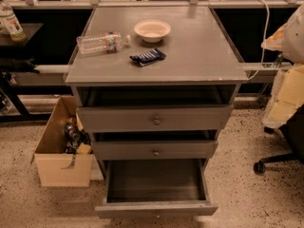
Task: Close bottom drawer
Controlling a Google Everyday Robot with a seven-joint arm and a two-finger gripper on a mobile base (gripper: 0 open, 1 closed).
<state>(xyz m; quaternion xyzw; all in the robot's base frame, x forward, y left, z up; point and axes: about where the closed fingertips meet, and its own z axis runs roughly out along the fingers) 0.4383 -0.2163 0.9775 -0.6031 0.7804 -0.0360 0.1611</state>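
The bottom drawer of the grey cabinet is pulled far out. Its deep dark-grey box is empty and its low front panel is near the bottom edge of the camera view. Above it, the middle drawer and the top drawer, each with a round knob, stand slightly out. My right gripper is in view. It is the pale white and cream shape at the right edge.
On the cabinet top lie a white bowl, a clear plastic bottle on its side and a dark snack packet. An open cardboard box with several items stands on the floor left of the cabinet. A chair base is at the right.
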